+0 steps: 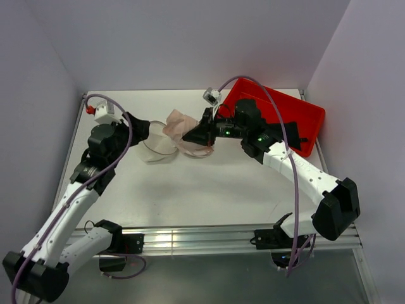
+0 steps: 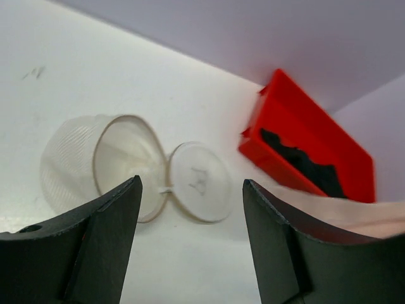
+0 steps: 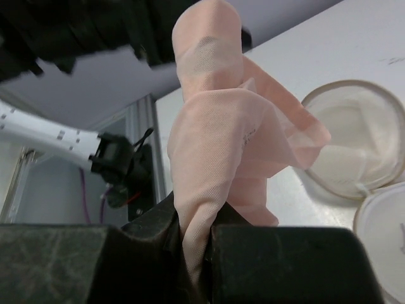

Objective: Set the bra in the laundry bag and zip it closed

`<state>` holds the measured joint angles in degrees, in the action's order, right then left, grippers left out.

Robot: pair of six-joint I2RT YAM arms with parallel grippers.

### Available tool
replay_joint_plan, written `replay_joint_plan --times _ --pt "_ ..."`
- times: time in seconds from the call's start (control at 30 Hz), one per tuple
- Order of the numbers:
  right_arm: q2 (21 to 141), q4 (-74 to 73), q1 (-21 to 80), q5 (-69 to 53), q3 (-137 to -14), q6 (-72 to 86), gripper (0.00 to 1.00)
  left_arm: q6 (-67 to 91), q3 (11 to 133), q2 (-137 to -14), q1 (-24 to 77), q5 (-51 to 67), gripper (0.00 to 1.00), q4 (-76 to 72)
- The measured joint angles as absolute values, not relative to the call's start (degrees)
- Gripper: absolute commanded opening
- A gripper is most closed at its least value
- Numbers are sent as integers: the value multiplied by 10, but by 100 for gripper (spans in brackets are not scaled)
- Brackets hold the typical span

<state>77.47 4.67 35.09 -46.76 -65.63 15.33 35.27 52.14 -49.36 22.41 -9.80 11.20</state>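
The laundry bag [image 1: 158, 151] is a whitish mesh pouch lying open on the white table, its round flap [image 2: 199, 180] folded out beside the opening [image 2: 123, 161]. My right gripper [image 1: 197, 135] is shut on the pale pink bra [image 1: 180, 125] and holds it above the table just right of the bag. In the right wrist view the bra [image 3: 221, 139] rises from between my shut fingers [image 3: 152, 253], with the bag's opening [image 3: 357, 149] beyond it. My left gripper [image 1: 143, 130] is open and empty, hovering at the bag's left side; its fingers [image 2: 95, 240] frame the bag.
A red plastic tray [image 1: 304, 117] stands at the back right, partly under my right arm; it shows in the left wrist view [image 2: 285, 120] too. Grey walls close the table at the back and sides. An aluminium rail [image 1: 202, 239] runs along the near edge.
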Motion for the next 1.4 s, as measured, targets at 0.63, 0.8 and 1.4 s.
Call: replay_joint_plan --times 0.63,0.8,1.4 --pt "1035 307 337 -326 -726 381 0 416 399 -700 165 -142 52 -44" --pt "1090 326 339 -324 -754 403 0 417 399 -755 162 -147 26 -71" --pt "1227 303 371 -335 -828 376 0 422 375 -743 159 -92 0 -166"
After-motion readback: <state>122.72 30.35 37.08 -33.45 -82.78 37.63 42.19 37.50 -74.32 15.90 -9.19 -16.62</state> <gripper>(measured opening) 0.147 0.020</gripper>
